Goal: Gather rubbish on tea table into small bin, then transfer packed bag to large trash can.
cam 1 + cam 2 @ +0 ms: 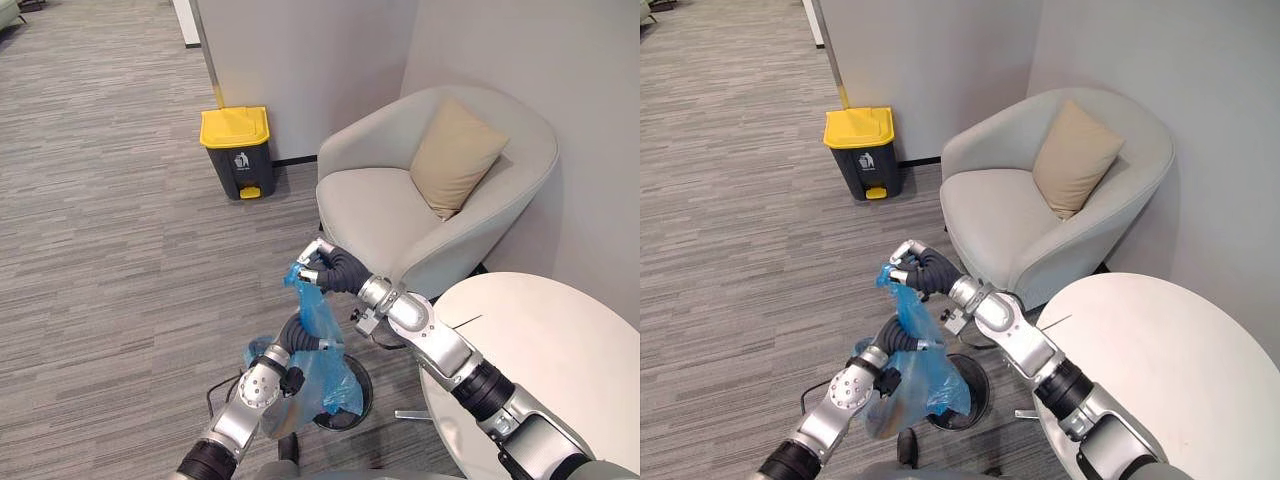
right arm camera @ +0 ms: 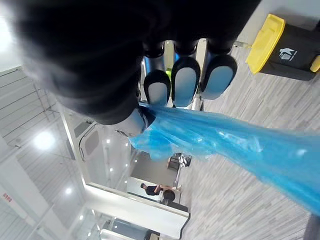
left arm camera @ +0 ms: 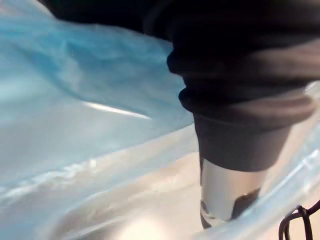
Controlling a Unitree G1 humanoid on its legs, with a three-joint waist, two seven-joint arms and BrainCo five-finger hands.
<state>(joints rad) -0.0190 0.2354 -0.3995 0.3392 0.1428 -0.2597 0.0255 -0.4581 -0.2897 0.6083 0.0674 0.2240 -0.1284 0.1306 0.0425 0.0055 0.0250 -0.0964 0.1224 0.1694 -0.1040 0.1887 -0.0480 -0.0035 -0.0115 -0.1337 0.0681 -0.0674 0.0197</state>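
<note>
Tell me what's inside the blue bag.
The blue bag hangs pinched at its top by the right hand, with the left hand at its middle. Its lower part bulges, and a pale grey patch shows through the plastic; what it holds cannot be told.

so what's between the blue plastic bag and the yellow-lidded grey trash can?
Only bare grey carpet between the blue plastic bag and the yellow-lidded grey trash can, seen in both eye views.

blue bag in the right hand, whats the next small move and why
Probably lift it a little higher and turn toward the yellow-lidded trash can: the right hand pinches the top of the blue bag, the left hand is against its side, and the can stands by the wall, lid shut.
</note>
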